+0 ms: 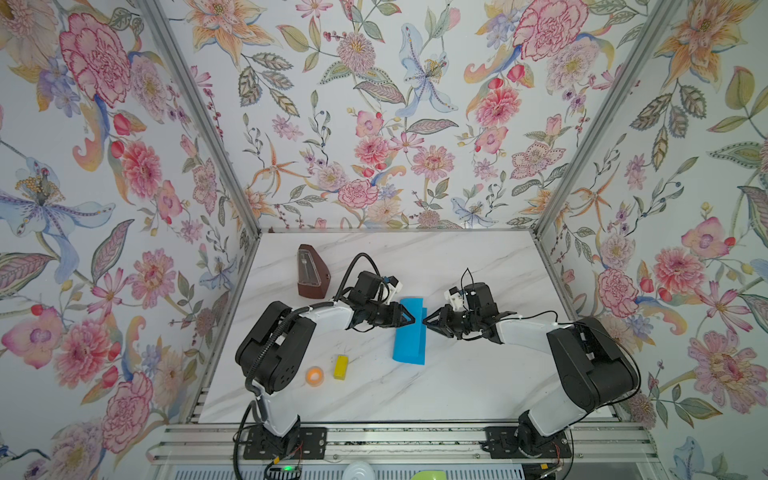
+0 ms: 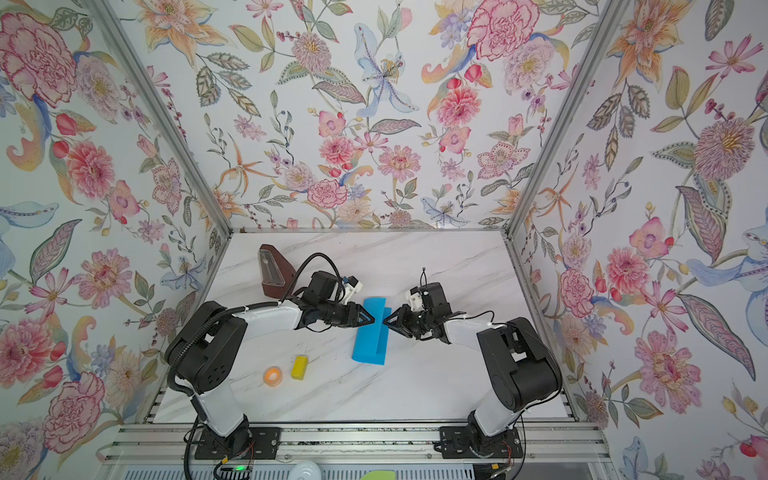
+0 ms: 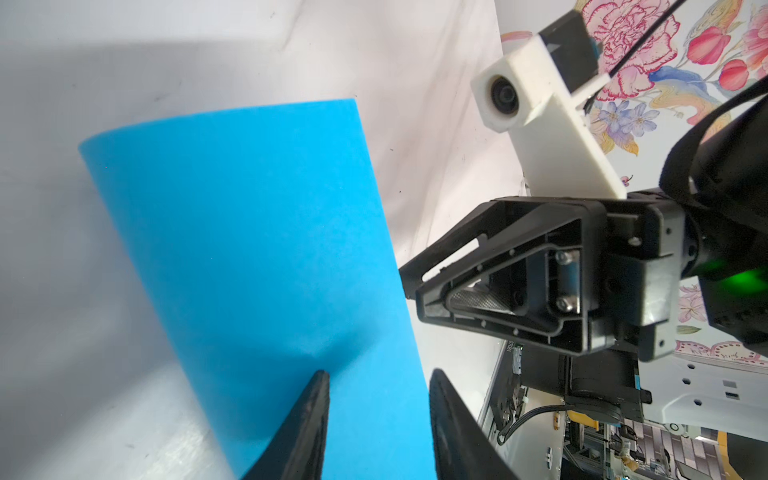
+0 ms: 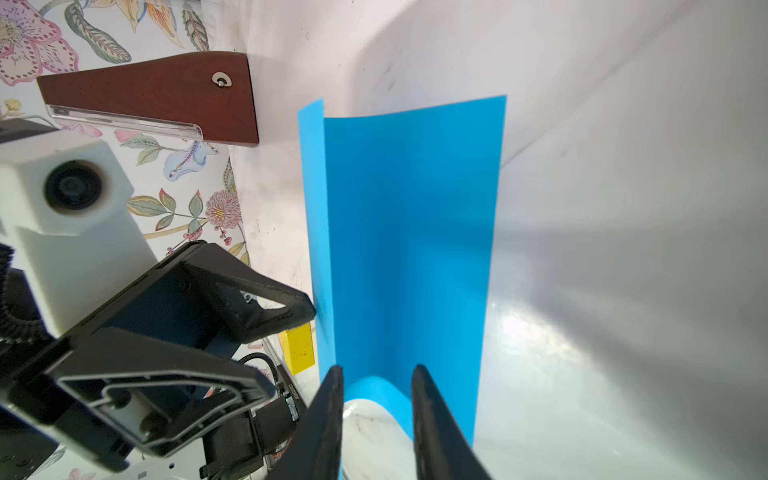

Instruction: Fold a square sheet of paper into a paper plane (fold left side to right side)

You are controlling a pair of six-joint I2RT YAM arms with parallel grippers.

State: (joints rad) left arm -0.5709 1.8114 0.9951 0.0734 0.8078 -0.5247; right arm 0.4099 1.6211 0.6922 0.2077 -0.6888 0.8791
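Big white marble table [image 1: 478, 374] with flowery walls round it, and the two arms come in from the near edge to meet in the middle. The left gripper [image 1: 410, 318] and right gripper [image 1: 425, 322] point nose to nose with the square sheet of paper [image 1: 407, 345] between them. It's a bright blue strip running far to near at mid-table, loosely doubled over rather than pressed flat, with its right flap curling up. In the left wrist view the left claw [image 3: 379, 374] has its jaws apart over the paper, not pinching it. Same for the right claw [image 4: 377, 368]: jaws parted, with the paper's curl in the gap. Far left there's a brown wooden metronome [image 1: 311, 274]. Near left sit a small yellow block [image 1: 340, 367] and a little orange ring [image 1: 314, 375].
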